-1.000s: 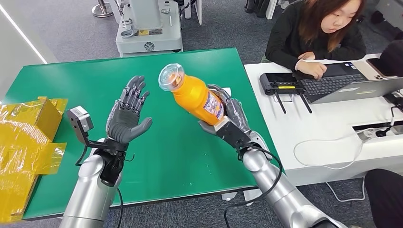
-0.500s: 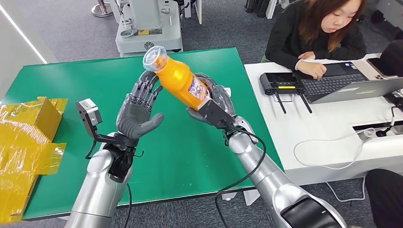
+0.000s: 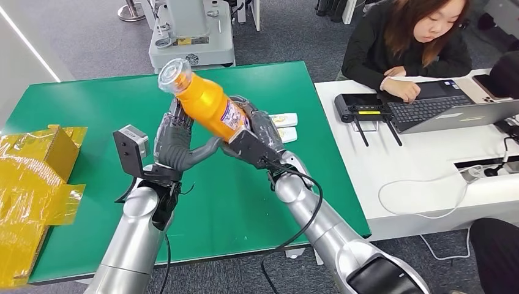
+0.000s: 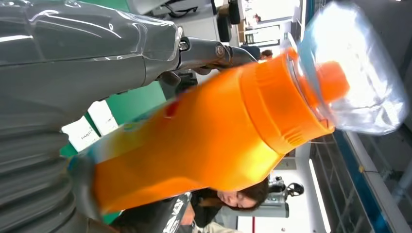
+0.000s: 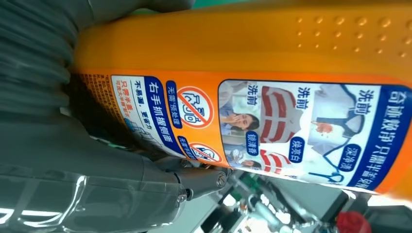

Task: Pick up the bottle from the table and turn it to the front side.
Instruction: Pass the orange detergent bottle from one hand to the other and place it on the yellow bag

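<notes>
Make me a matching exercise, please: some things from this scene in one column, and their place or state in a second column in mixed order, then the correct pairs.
Things
1. bottle
2. laptop
3. yellow-taped cardboard box
4. small white boxes

Places or states
A. open on the white desk, in front of a person
B. on the green table, just beyond the right hand
C. lifted off the table and tilted, held by the right hand, left hand beside it
D. at the green table's left edge

Pairs: 1-C, 2-A, 3-D, 4-B
</notes>
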